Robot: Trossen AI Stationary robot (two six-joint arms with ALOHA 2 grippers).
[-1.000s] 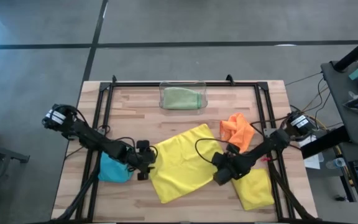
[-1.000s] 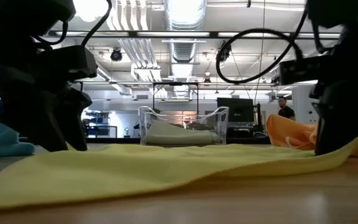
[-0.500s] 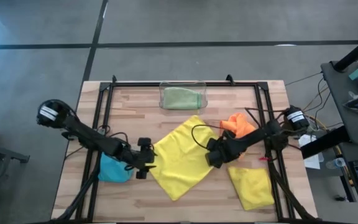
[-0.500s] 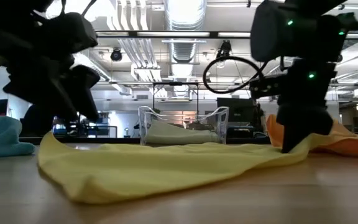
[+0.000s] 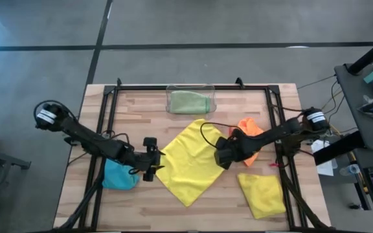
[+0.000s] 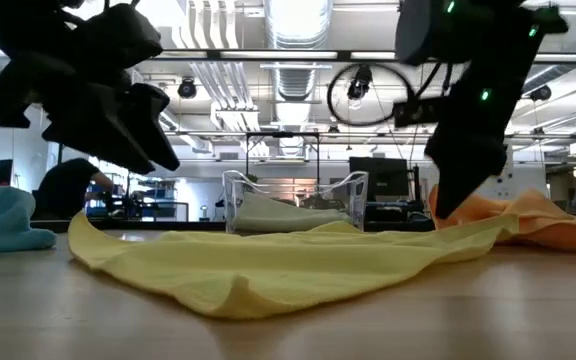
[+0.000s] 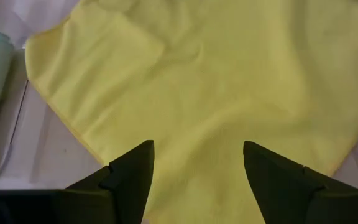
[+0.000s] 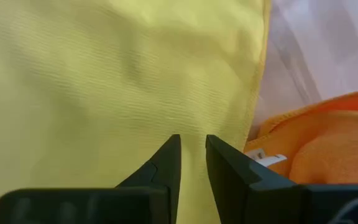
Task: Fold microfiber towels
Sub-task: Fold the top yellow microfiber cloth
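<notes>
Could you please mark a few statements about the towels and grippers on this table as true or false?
1. The left gripper is open at the spread yellow towel. True.
2. The pale green towel lies inside the clear bin. True.
3. The light blue towel is in the right gripper. False: it lies on the table near the left arm, and the right gripper is at the spread yellow towel's edge.
4. Both yellow towels are spread out. False: the second yellow towel lies folded.

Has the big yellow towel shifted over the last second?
Yes. The spread yellow towel has been dragged toward the clear bin and turned; its right edge no longer reaches the folded yellow towel.
</notes>
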